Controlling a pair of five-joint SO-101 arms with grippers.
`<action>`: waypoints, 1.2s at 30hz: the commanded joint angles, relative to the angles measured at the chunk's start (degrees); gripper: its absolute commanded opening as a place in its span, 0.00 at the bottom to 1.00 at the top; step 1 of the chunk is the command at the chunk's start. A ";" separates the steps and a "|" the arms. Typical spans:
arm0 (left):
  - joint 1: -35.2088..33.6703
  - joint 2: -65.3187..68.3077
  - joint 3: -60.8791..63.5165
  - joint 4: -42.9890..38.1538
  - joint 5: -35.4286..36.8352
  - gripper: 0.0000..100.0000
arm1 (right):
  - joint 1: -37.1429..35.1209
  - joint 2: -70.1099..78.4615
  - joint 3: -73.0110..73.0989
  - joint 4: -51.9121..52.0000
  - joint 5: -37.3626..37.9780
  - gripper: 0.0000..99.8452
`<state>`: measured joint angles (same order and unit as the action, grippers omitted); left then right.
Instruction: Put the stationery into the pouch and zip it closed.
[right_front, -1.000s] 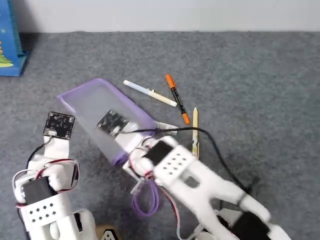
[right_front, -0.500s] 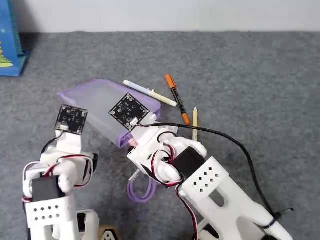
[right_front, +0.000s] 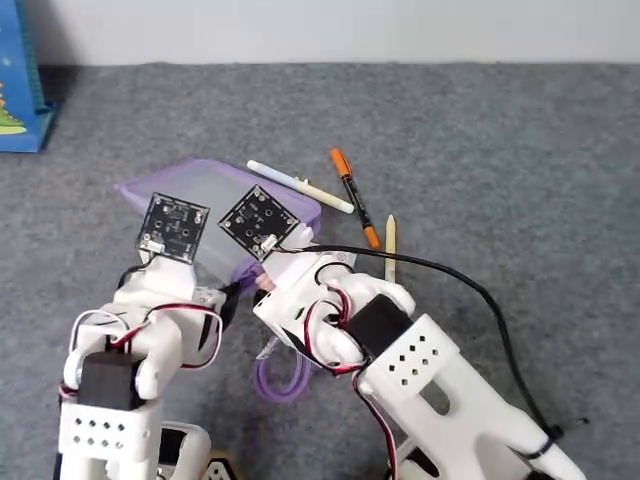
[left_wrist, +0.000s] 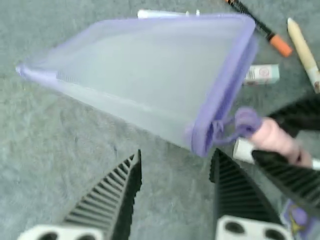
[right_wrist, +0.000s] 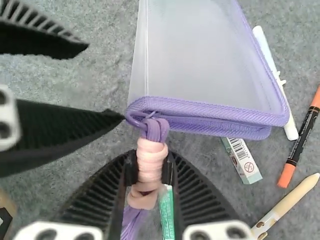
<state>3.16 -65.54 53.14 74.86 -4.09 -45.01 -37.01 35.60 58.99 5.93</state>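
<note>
Translucent purple pouch (right_front: 215, 190) tilted up by its zipper pull; white pen (right_front: 300, 187), orange marker (right_front: 355, 200), cream pencil (right_front: 390, 260) beside.

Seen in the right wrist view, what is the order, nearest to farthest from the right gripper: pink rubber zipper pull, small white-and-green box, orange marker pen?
1. Pink rubber zipper pull, between the right gripper's jaws.
2. Small white-and-green box, beside the purple pouch.
3. Orange marker pen, beyond the box.

Grey, felt-like tabletop (right_front: 520, 150) spanning the field. A blue box-like item (right_front: 18, 95) with a green motif stands at the far left corner. A pale wall (right_front: 350, 30) borders the tabletop's rear edge.
</note>
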 joint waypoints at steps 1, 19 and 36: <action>0.62 0.79 2.68 -5.19 0.79 0.22 | 0.66 -2.42 -1.14 -0.92 0.00 0.01; 0.62 0.53 9.54 -13.19 5.89 0.22 | -2.51 -10.24 -2.46 1.63 -2.81 0.01; -3.25 0.35 11.91 -17.23 5.80 0.11 | -3.38 -12.18 -2.02 3.56 -4.13 0.01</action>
<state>1.49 -66.07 65.45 59.56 1.45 -47.74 -48.09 35.69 62.15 2.24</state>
